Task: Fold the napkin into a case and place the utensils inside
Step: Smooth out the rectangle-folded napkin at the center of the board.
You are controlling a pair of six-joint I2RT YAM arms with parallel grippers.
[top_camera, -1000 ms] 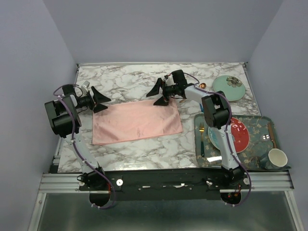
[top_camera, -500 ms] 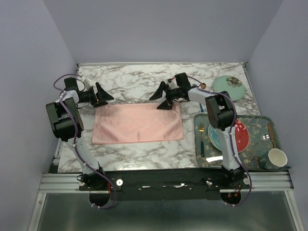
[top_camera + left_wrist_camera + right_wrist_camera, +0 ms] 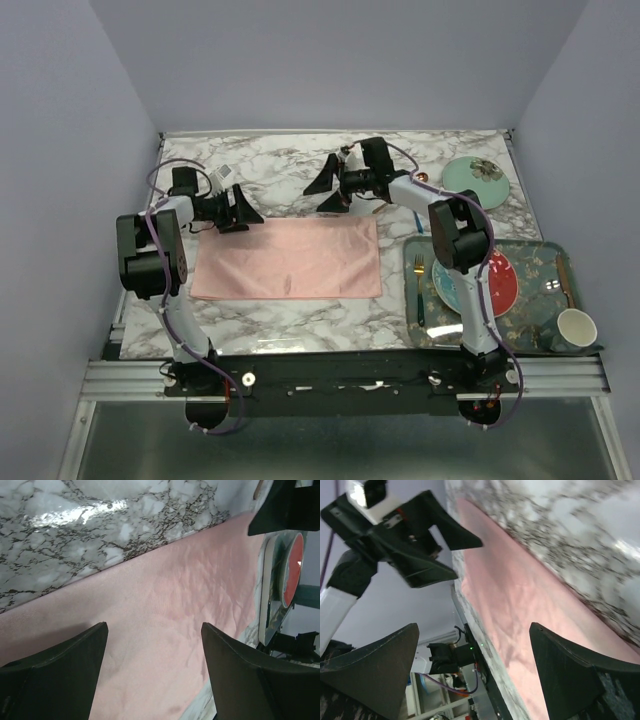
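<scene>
The salmon-pink napkin (image 3: 285, 258) lies flat on the marble table as a wide folded rectangle. It fills the left wrist view (image 3: 175, 610) and runs through the right wrist view (image 3: 510, 595). My left gripper (image 3: 245, 213) is open and empty, just above the napkin's far left corner (image 3: 154, 626). My right gripper (image 3: 322, 192) is open and empty, just behind the napkin's far edge, right of centre (image 3: 474, 626). A small copper round thing (image 3: 423, 177), perhaps the spoon's bowl, shows beside the right arm. The dark blue fork is not in view.
A patterned tray (image 3: 530, 252) at the right holds a red plate (image 3: 497, 280), a gold-headed fork with a teal handle (image 3: 419, 290) and a cup (image 3: 577, 328). A green plate (image 3: 476, 182) sits at the back right. Grey walls close in the table.
My left gripper has moved right, onto the napkin's far left corner. My right gripper has risen a little. The napkin now lies flatter and squarer.
</scene>
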